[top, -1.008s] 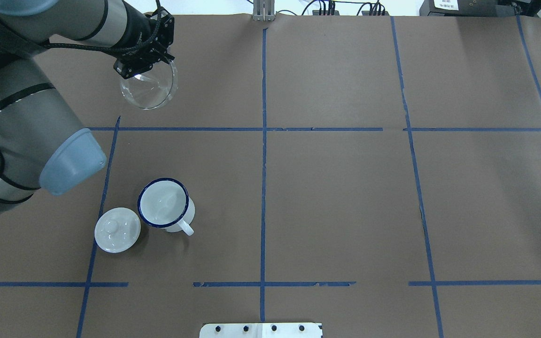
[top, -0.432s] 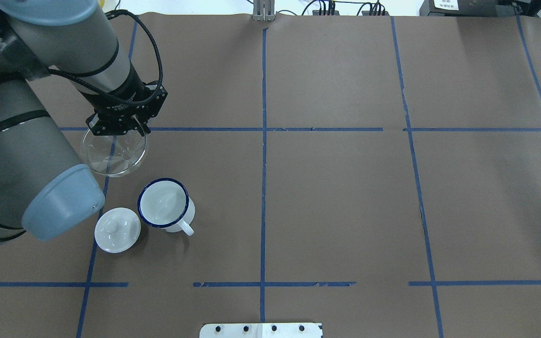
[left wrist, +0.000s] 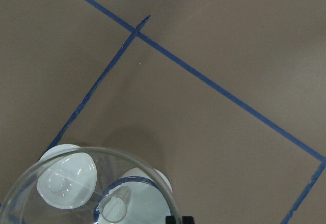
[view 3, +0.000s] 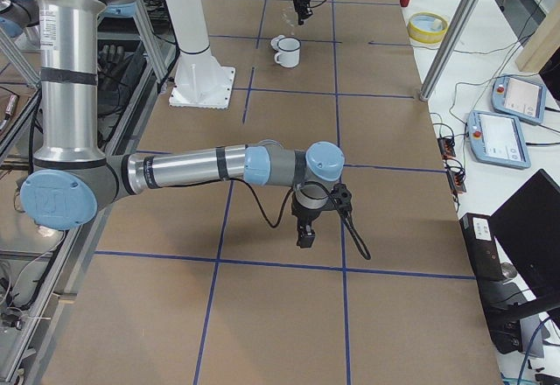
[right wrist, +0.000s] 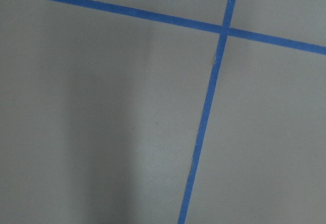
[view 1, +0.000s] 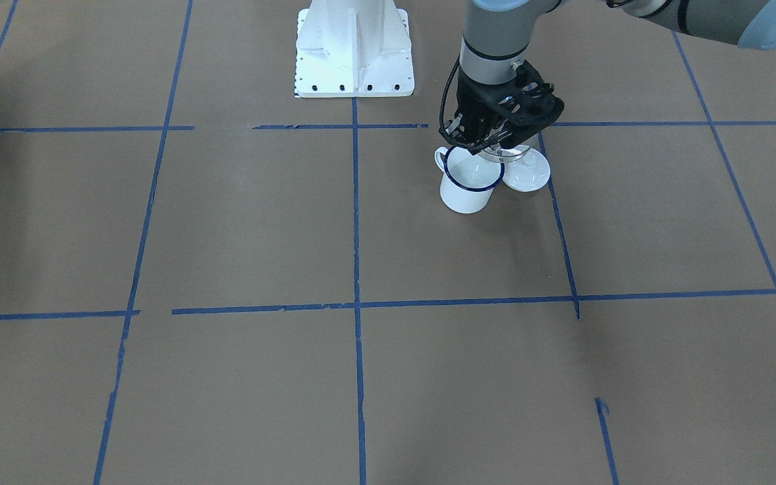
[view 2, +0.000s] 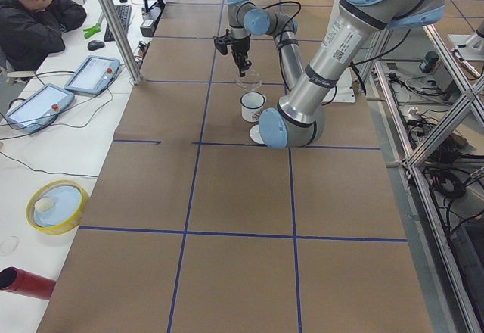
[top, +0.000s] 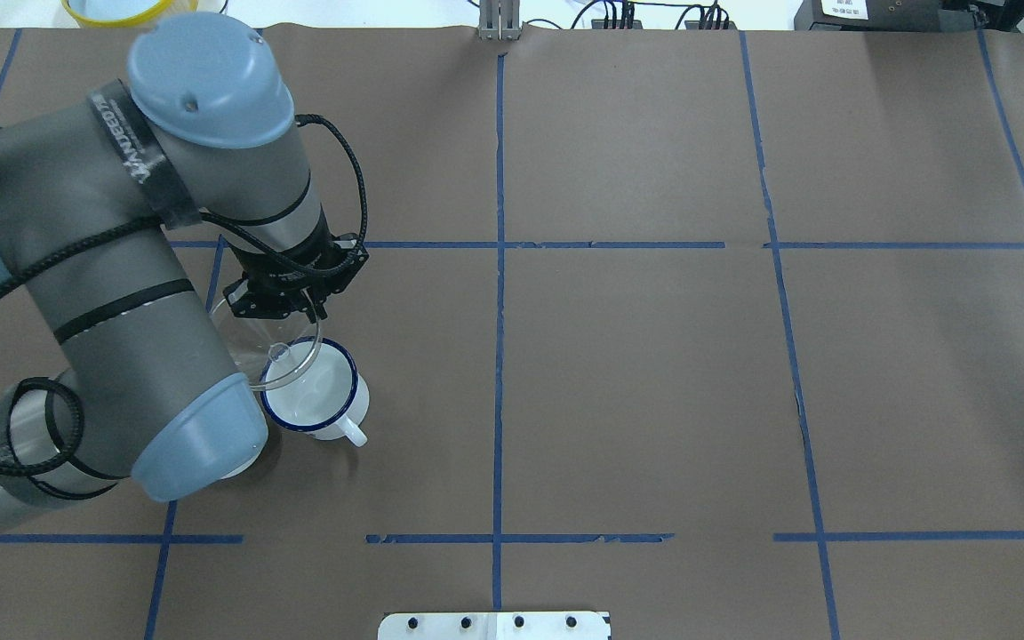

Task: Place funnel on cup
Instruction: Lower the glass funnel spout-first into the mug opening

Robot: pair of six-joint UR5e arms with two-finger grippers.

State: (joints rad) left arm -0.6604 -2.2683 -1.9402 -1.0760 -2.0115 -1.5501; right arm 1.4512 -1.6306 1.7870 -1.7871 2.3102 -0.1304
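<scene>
The clear funnel (top: 261, 348) hangs in my left gripper (top: 285, 307), which is shut on its rim. The funnel sits mouth up and a little tilted, with its spout (top: 279, 353) above the far-left rim of the white mug with the blue rim (top: 321, 400). The front view shows the funnel (view 1: 510, 153) held above and just behind the mug (view 1: 469, 185), apart from it. In the left wrist view the funnel (left wrist: 86, 183) fills the bottom edge, with the mug rim (left wrist: 142, 182) seen through it. My right gripper (view 3: 304, 234) hovers over bare table far from the mug; I cannot tell whether it is open.
A round white knobbed lid (view 1: 529, 174) lies right beside the mug, mostly under my left elbow in the overhead view. The white robot base plate (view 1: 353, 60) stands behind. A yellow bowl (top: 121, 9) sits past the table's far-left edge.
My left arm carried the funnel from the far-left part of the table toward the mug. The funnel now overlaps the mug's rim. The mug and lid have not moved.
</scene>
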